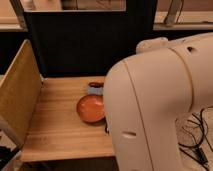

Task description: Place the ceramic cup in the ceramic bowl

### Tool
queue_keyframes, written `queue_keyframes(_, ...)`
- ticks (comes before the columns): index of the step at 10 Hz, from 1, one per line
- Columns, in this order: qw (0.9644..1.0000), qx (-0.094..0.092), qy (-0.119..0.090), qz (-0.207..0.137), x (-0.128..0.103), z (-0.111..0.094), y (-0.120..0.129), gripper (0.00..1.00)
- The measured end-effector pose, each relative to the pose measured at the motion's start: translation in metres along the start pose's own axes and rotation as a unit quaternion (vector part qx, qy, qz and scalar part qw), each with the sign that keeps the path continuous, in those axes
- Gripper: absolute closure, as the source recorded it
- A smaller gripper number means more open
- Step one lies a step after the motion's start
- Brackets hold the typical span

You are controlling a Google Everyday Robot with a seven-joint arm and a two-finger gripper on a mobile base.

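Note:
The ceramic bowl (90, 108) is a shallow glossy orange-brown dish on the wooden table (55, 127), its right side hidden behind my arm. Just behind it a small dark reddish rim over a bluish patch (95, 87) peeks out; it may be the ceramic cup, but I cannot tell. My big white arm (160, 105) fills the right half of the camera view. The gripper is out of view, hidden behind the arm.
A wooden side panel (17, 97) stands along the table's left edge. A dark back panel (85, 45) rises behind the table. Black cables (197, 137) lie on the floor at the right.

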Motion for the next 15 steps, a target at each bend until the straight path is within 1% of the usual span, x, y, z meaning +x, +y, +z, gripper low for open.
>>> queue_keyframes(3,0.9994,-0.011,0.015,-0.030,0.030,0.007,0.024,0.38)
queue_keyframes(5,0.9985,-0.020,0.028,-0.041,0.047,0.013,0.037,0.38)
queue_keyframes(10,0.9985,-0.022,0.030,-0.041,0.047,0.014,0.037,0.38)
queue_keyframes(12,0.9971,-0.032,0.049,-0.048,0.055,0.029,0.048,0.38)
queue_keyframes(13,0.9959,-0.036,0.061,-0.056,0.059,0.039,0.056,0.38)
queue_keyframes(15,0.9935,-0.045,0.085,-0.062,0.066,0.057,0.064,0.38)
